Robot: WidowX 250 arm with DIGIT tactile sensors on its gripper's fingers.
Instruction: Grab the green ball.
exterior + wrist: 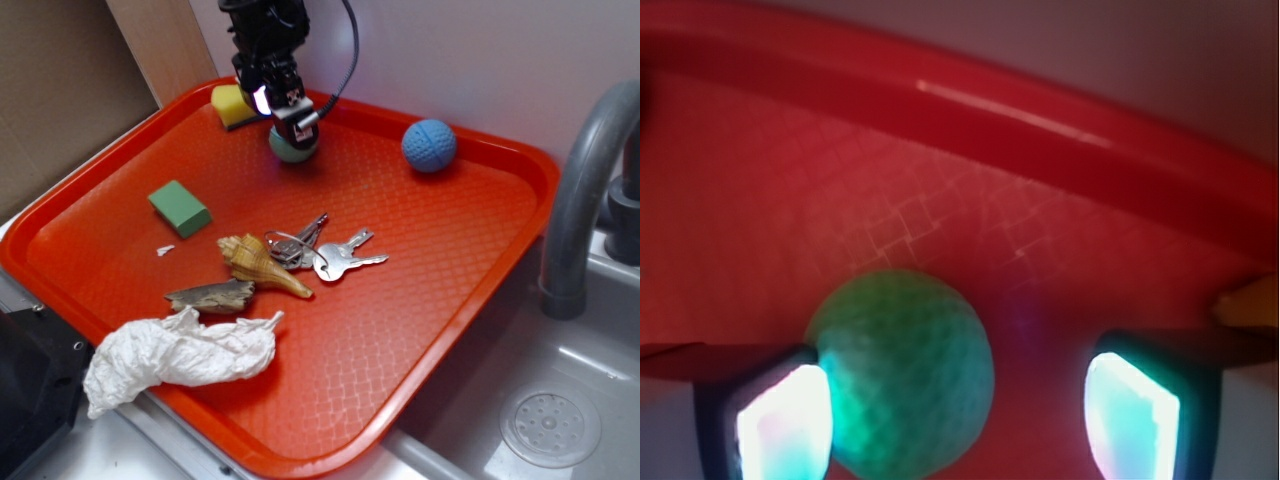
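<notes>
The green ball rests on the red tray near its far rim, pale sage and dimpled. My gripper hangs right over it and hides its top. In the wrist view the green ball lies between the glowing pads, against the left pad, with a wide gap to the right pad. The jaws stand open around the ball, not closed on it.
A blue dimpled ball lies at the tray's far right. A yellow sponge sits just left of the gripper. A green block, keys, a shell, bark and crumpled paper fill the near half. A sink faucet stands right.
</notes>
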